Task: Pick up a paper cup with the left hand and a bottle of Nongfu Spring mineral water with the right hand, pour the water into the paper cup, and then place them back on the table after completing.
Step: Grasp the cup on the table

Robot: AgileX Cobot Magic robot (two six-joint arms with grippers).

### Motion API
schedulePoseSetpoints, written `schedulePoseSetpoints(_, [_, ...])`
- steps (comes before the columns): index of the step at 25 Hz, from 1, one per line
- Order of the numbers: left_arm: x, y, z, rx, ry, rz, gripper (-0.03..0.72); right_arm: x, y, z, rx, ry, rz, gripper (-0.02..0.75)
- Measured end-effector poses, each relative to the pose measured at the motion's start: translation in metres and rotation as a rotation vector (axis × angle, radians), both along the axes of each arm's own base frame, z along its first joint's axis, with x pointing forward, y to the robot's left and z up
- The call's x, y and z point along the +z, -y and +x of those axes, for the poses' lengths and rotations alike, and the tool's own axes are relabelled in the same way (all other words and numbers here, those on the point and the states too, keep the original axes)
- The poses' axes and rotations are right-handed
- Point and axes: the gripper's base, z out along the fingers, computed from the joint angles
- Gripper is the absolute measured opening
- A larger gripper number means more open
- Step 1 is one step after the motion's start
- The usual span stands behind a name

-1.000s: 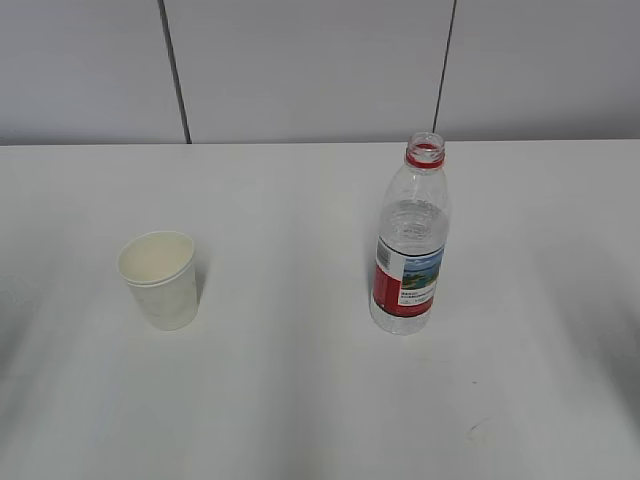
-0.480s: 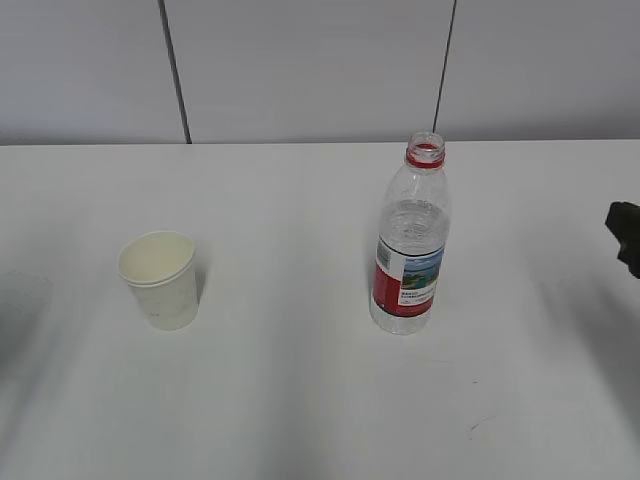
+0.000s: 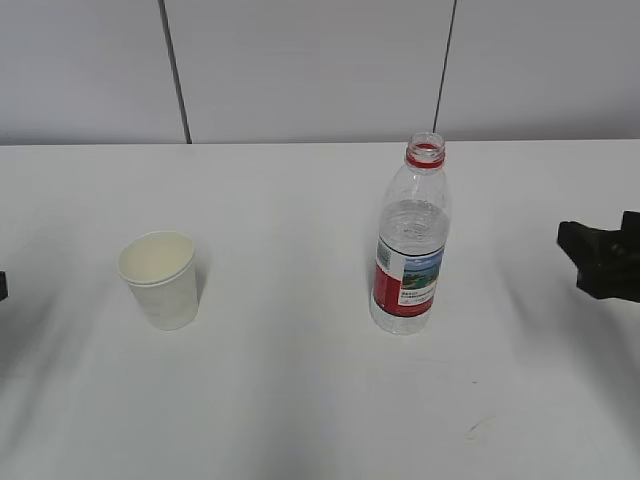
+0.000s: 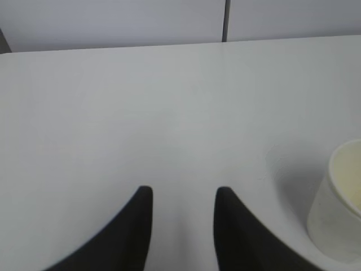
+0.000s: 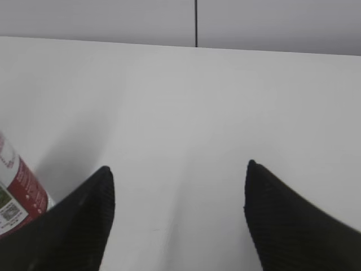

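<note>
Both claws stood open and empty: the right hand (image 3: 600, 262) near the uncapped clear plastic water bottle (image 3: 410, 240), the left hand (image 4: 180, 197) beside the white paper cup (image 3: 159, 279). Both objects rested upright on the white table (image 3: 300, 400), well apart; grasping, pouring and replacing all appeared undone.

exterior slanting down, wrist views low, forward

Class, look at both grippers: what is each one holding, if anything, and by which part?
Nothing is held. The left gripper and right gripper are open over bare table; the paper cup and bottle stand untouched.
</note>
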Motion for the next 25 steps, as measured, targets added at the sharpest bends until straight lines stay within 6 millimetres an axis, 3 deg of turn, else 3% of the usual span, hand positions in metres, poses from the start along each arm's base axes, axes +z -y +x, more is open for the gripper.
schedulePoseSetpoints(9, [-0.009, 0.005, 0.006, -0.035, 0.111, -0.05, 0.238, -0.002, -0.01, -0.002, 0.139, -0.009, -0.035, 0.532])
schedulePoseSetpoints(15, [-0.02, 0.016, 0.009, -0.172, 0.162, -0.04, 0.238, 0.001, -0.014, -0.002, 0.188, 0.029, -0.042, 0.532])
schedulePoseSetpoints(20, [-0.042, 0.024, 0.013, -0.264, 0.109, -0.049, 0.238, -0.002, -0.016, -0.001, 0.203, 0.038, -0.033, 0.532])
schedulePoseSetpoints(25, [-0.067, 0.027, 0.012, -0.292, 0.035, -0.077, 0.238, -0.02, -0.021, 0.003, 0.247, 0.029, 0.012, 0.532])
